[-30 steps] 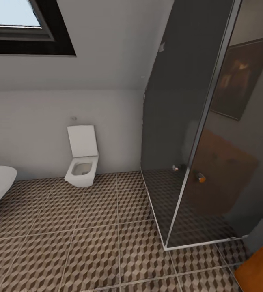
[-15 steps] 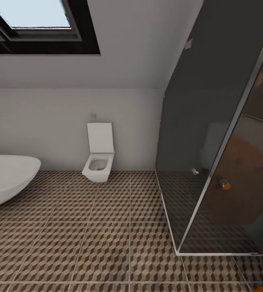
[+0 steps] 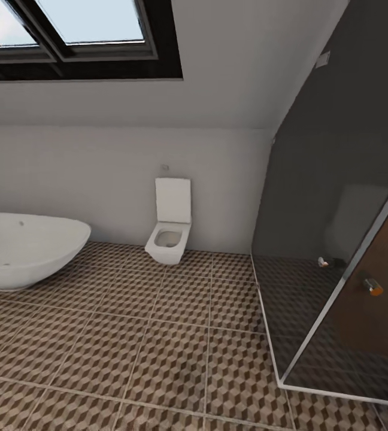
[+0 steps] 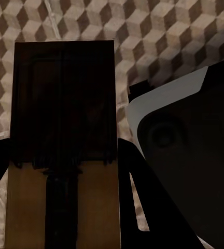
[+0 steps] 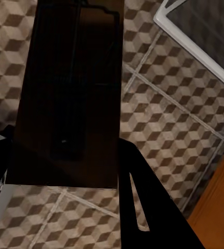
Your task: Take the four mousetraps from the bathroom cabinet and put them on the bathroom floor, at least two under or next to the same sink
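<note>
A first mousetrap (image 4: 63, 140), a flat dark slab, is being held lengthwise between the fingers of the left gripper (image 4: 63, 207), which appears to be closed narrowly on it above the tiled floor (image 3: 158, 335). A second mousetrap (image 5: 70, 93) is being carried the same way in the right gripper (image 5: 65, 176), likewise closed on its load. Beyond that trap, the white frame of the shower (image 3: 338, 209) and an edge of the orange cabinet (image 5: 215, 207) are being shown in the right wrist view.

In the head view a white tub (image 3: 20, 251) is being faced at the left, a toilet (image 3: 170, 230) at the back wall, and the dark shower glass at the right, with a small metal knob on it.

Several things are judged likely to go wrong. Each trap is being gripped by thin edges only, so a slip is being risked if the base is being turned or stopped sharply. The tub could be mistaken for the sink, and traps set beside it would not be counted. A trap released near the shower frame could be sent inside it, onto a different surface from the others. The glass could also be struck by the right arm, since it is standing close on that side.
</note>
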Motion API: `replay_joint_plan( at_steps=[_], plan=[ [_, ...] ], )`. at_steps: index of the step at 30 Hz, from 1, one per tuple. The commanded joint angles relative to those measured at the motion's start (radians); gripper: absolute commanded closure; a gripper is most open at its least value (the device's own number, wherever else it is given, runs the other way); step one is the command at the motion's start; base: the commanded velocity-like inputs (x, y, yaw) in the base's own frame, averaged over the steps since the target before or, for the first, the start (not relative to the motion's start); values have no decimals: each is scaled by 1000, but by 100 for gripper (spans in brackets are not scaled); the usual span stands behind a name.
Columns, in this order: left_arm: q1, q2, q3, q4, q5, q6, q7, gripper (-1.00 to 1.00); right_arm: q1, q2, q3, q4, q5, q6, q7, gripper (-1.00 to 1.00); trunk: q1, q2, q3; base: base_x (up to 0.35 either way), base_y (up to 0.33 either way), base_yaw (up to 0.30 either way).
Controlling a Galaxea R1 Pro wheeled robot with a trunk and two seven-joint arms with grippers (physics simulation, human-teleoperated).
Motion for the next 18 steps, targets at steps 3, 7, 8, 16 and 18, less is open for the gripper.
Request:
replay_joint_plan(
  at_steps=[3,7,8,16,18],
  plan=[
    [-1,0,-8,0,6,4,-1,100,0,-1,8,-1,-8,-2,-1,100,0,-1,-3,0,0,278],
    [-1,0,-9,0,6,4,-1,100,0,-2,8,0,-7,-2,-1,100,0,-1,-5,0,0,278],
    [-1,0,-9,0,6,4,-1,100,0,-2,8,0,-7,-2,-1,100,0,-1,-6,0,0,278],
    [-1,-9,-8,-5,9,3,-2,100,0,-1,8,-2,-8,-1,-1,100,0,-1,-10,0,0,278],
    [-1,-10,-8,-6,9,3,-2,100,0,-2,8,-2,-8,0,-1,100,0,-1,-11,0,0,278]
  ],
)
